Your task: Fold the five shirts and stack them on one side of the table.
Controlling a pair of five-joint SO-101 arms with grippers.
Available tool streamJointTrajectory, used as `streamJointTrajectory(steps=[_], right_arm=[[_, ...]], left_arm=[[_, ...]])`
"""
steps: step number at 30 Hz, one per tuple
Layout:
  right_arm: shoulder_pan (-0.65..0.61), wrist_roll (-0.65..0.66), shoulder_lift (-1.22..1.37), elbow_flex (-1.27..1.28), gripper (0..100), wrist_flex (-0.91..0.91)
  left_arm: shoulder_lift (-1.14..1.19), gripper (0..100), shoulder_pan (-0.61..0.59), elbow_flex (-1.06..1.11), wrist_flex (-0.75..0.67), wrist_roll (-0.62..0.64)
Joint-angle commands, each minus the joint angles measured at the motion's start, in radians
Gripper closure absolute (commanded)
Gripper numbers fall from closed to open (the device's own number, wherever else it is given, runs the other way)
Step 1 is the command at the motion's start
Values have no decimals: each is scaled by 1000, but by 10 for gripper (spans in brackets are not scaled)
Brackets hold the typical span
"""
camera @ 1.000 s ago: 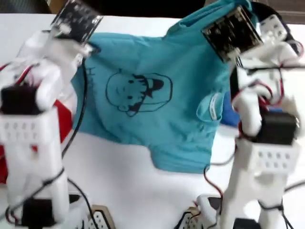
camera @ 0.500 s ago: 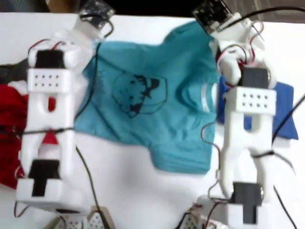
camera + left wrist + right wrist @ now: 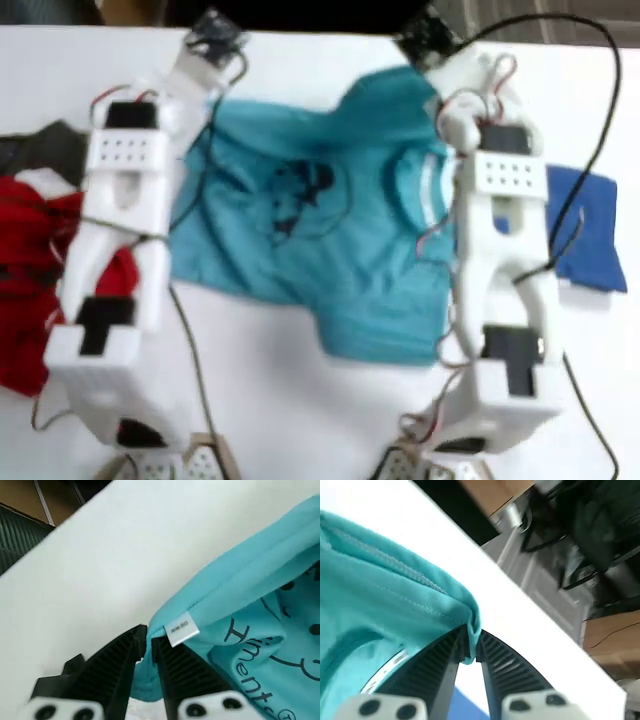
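A teal shirt (image 3: 320,230) with a black drawing on its front lies spread across the middle of the white table (image 3: 270,400). My left gripper (image 3: 148,637) is shut on the teal shirt's (image 3: 250,610) edge beside a small white tag, at the far left corner of the shirt. My right gripper (image 3: 471,639) is shut on a stitched edge of the teal shirt (image 3: 375,590) at its far right corner. Both arms stretch toward the far side of the table, the left arm (image 3: 125,180) and the right arm (image 3: 500,200) lying over the shirt's sides.
A red shirt (image 3: 40,260) and a dark grey one (image 3: 40,150) lie bunched at the table's left edge. A blue shirt (image 3: 585,230) lies at the right, partly under the right arm. Cables trail near the arm bases. Bare tabletop shows along the front.
Both arms have drawn in toward each other, carrying the shirt's far corners with them. The teal shirt's far part has become more rumpled and come nearer the front.
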Motion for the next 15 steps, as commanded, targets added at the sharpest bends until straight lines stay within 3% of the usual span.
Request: streamJointTrajectory(steps=[1,9,15], right_arm=[[-2,-2,51,-11,978,-22],[-1,-3,133,-9,978,-13],[8,-3,38,-11,978,39]], left_arm=[[51,975,-8,-13,-54,5],[175,975,-9,-94,-52,6],[161,975,-5,-340,183,8]])
